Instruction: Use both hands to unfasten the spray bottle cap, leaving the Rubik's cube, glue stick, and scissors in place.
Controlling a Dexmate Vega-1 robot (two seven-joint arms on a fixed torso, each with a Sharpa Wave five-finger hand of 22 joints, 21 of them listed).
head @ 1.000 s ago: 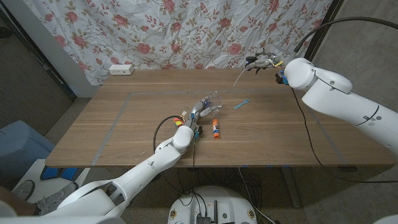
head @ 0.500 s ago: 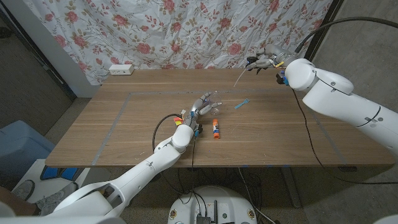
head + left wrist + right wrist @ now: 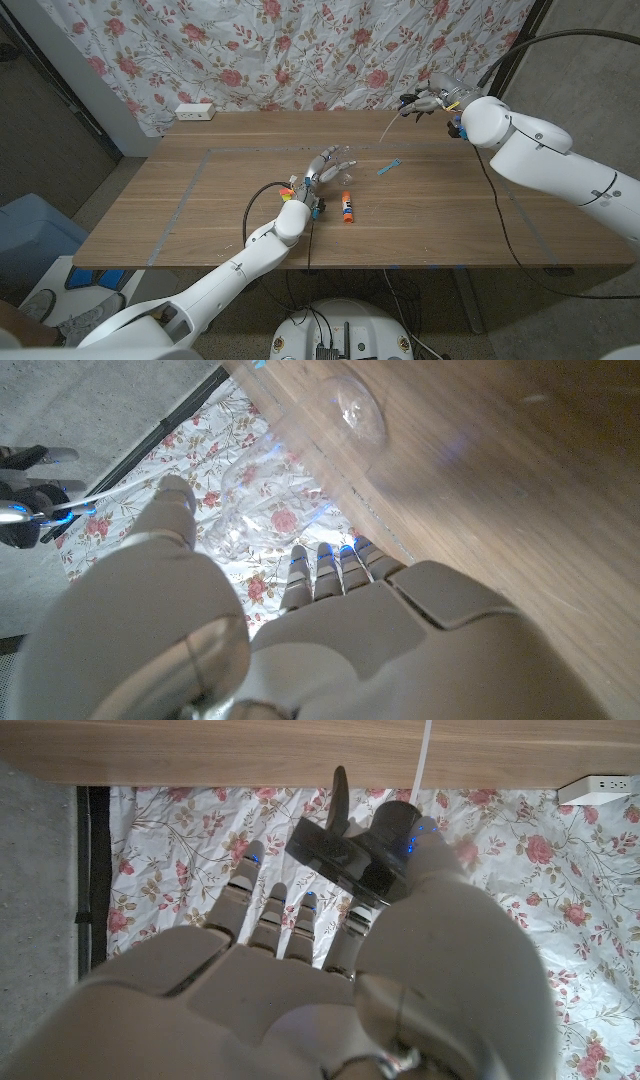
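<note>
My right hand (image 3: 428, 100) is raised over the table's (image 3: 470, 215) far right edge, pinching the dark spray cap (image 3: 352, 853), its thin tube (image 3: 388, 125) hanging toward the wood. My left hand (image 3: 327, 170) reaches out mid-table, fingers spread around the clear bottle (image 3: 340, 165); I cannot tell whether it grips. The glue stick (image 3: 346, 208) lies just beside it, the blue scissors (image 3: 388, 167) farther right. Bare wood spreads left and right.
</note>
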